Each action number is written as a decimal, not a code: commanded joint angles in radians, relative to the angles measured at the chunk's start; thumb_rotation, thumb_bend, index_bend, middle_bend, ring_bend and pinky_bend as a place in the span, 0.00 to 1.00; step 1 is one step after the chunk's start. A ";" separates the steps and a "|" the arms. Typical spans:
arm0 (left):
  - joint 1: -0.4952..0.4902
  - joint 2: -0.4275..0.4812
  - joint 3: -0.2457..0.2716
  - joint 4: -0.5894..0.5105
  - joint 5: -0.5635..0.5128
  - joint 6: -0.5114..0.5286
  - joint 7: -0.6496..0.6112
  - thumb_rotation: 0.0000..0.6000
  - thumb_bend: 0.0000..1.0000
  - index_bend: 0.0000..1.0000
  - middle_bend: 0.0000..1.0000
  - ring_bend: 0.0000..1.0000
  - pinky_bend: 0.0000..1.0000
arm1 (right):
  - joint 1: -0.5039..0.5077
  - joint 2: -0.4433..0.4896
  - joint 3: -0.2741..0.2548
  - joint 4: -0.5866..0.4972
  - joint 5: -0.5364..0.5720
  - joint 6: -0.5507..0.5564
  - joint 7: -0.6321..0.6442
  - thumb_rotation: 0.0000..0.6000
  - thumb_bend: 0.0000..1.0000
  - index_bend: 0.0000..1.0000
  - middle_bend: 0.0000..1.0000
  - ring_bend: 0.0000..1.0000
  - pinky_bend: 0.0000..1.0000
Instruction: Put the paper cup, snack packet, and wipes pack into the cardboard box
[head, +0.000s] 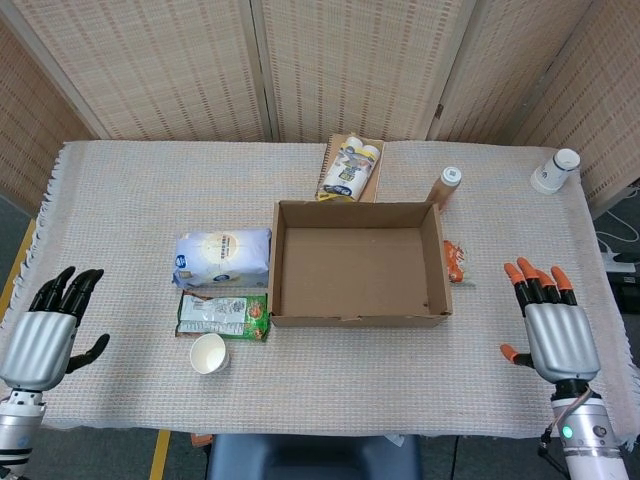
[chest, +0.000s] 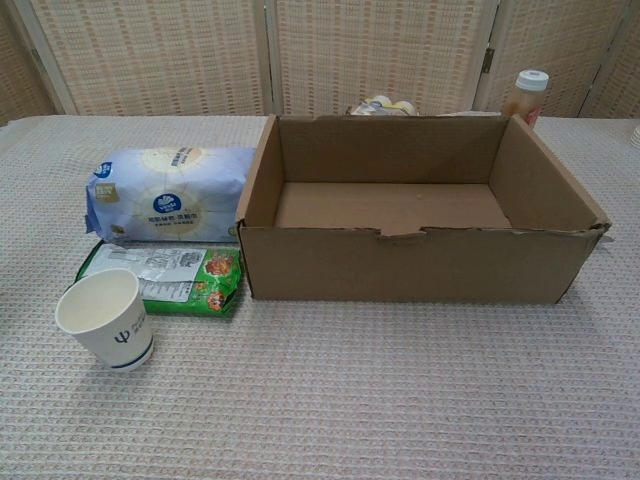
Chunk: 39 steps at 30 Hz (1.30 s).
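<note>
Both hands hover empty with fingers spread, left hand (head: 40, 335) and right hand (head: 557, 330) at the table's near corners. Left of the open cardboard box (head: 358, 318) lie the wipes pack (head: 222, 259), snack packet (head: 222, 314) and upright paper cup (head: 208, 353).

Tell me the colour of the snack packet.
Green, with a white printed panel; the snack packet shows best in the chest view.

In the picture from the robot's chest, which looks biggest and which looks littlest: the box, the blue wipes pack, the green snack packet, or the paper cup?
1. cardboard box, by far
2. wipes pack
3. snack packet and paper cup: too close to rank. The cup hides part of the packet and stands nearer the camera, so it may look bigger than it is.
</note>
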 joint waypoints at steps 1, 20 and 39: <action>-0.001 -0.007 0.005 0.000 0.002 -0.003 0.004 1.00 0.26 0.00 0.09 0.00 0.16 | 0.003 -0.001 0.000 0.000 -0.006 -0.001 -0.003 1.00 0.07 0.02 0.00 0.00 0.00; -0.036 -0.086 0.132 -0.099 -0.011 -0.203 0.185 1.00 0.24 0.00 0.07 0.00 0.19 | -0.002 -0.003 -0.016 0.000 -0.032 -0.008 0.005 1.00 0.07 0.02 0.00 0.00 0.00; -0.150 -0.179 0.111 -0.082 -0.082 -0.339 0.236 1.00 0.24 0.00 0.07 0.00 0.19 | 0.003 0.003 -0.011 0.000 -0.012 -0.013 0.005 1.00 0.07 0.02 0.00 0.00 0.00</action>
